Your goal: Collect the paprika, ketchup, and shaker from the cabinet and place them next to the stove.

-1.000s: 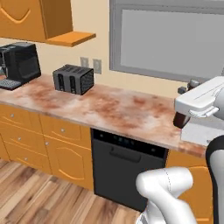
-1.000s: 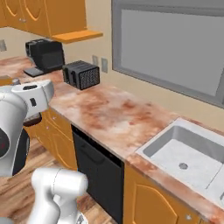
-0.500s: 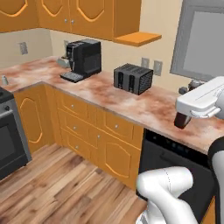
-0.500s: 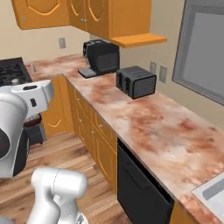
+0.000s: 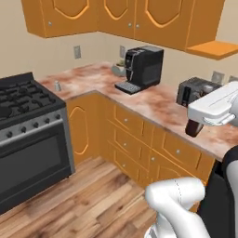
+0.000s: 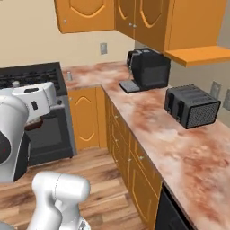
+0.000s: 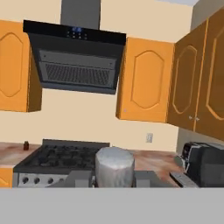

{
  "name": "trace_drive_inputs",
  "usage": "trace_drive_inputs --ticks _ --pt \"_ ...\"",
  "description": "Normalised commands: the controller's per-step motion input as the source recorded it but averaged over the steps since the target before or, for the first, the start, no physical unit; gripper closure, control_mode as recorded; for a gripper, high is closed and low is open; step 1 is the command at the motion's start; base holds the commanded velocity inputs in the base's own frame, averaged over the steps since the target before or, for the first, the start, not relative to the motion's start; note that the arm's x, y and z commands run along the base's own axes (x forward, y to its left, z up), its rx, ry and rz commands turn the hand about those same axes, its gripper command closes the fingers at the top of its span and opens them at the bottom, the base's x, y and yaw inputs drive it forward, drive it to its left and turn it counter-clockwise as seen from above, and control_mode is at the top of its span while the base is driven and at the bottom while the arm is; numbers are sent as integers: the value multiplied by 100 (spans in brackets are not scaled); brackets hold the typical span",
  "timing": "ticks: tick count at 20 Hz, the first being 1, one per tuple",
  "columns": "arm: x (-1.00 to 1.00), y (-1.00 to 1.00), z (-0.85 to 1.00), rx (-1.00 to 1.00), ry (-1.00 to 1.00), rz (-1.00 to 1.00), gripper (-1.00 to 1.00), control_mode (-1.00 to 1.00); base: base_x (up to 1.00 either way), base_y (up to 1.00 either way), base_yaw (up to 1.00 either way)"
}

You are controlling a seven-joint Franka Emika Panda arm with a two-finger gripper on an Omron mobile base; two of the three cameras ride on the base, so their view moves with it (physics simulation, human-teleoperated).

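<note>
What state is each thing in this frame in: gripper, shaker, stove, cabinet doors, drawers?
gripper: shut on a dark red-brown bottle.
shaker: upright on the counter, just right of the stove.
stove: no flame visible, grates bare, oven door closed.
wall cabinet doors: all closed.
drawers under the counter: closed.
small dark jar: upright on the counter beside the stove.

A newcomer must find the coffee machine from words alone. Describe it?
Follow the marbled counter from the stove round its corner, under the orange wall cabinets. The coffee machine is the tall black box just past the corner, a tray jutting from its foot; the toaster beyond is lower, with slots on top.
</note>
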Motion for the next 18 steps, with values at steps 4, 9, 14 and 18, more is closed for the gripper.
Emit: trace_drive_inputs --ticks 4,9,14,18 --pt "0 0 0 0 0 0 100 100 60 72 34" --pt "0 0 0 0 0 0 100 100 46 72 36" --pt "0 0 0 0 0 0 100 100 24 67 39" --pt "0 0 0 0 0 0 100 100 12 68 38"
